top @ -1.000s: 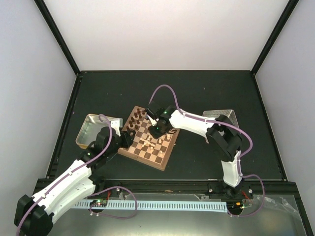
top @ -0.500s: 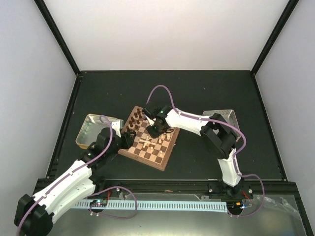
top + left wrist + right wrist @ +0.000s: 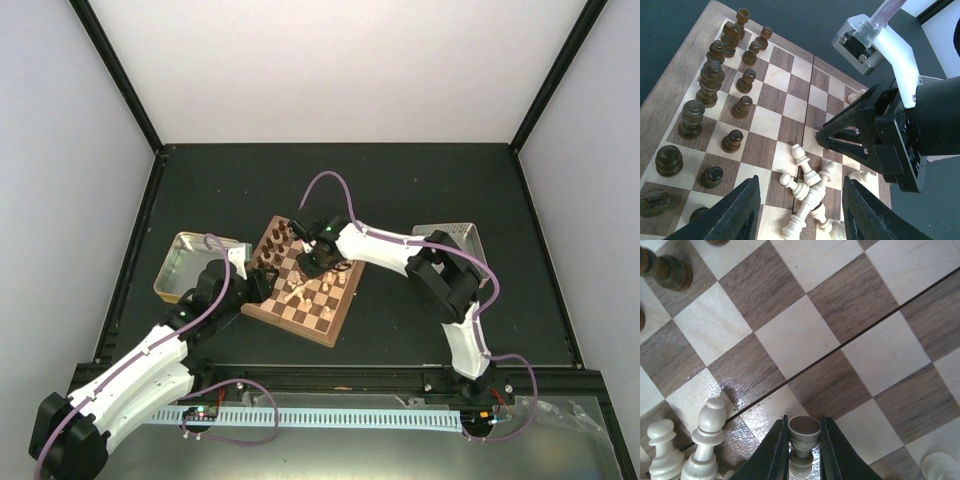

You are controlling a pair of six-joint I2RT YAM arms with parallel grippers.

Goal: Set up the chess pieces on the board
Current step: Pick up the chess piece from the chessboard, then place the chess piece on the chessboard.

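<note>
The board (image 3: 320, 312) lies mid-table. Dark chessmen (image 3: 704, 87) stand in rows along its far-left side. Several cream chess pieces (image 3: 810, 186) lie in a heap on the board's near half, between my open left gripper's (image 3: 800, 215) fingers and a little below them. My right gripper (image 3: 804, 442) is shut on one cream chess piece (image 3: 804, 429), held with its round base towards the camera, low over a light square by the board's centre fold. In the top view the right gripper (image 3: 310, 263) hovers over the board's middle and the left gripper (image 3: 260, 285) is at its left edge.
A gold tin tray (image 3: 180, 262) sits left of the board behind my left arm. A pinkish-grey tray (image 3: 455, 235) sits to the right behind my right arm. Two more cream pieces (image 3: 707, 440) lie left of the right gripper. A dark pawn (image 3: 667, 269) stands at the far left.
My right gripper has moved a little left and nearer over the board's middle. My left arm has barely shifted.
</note>
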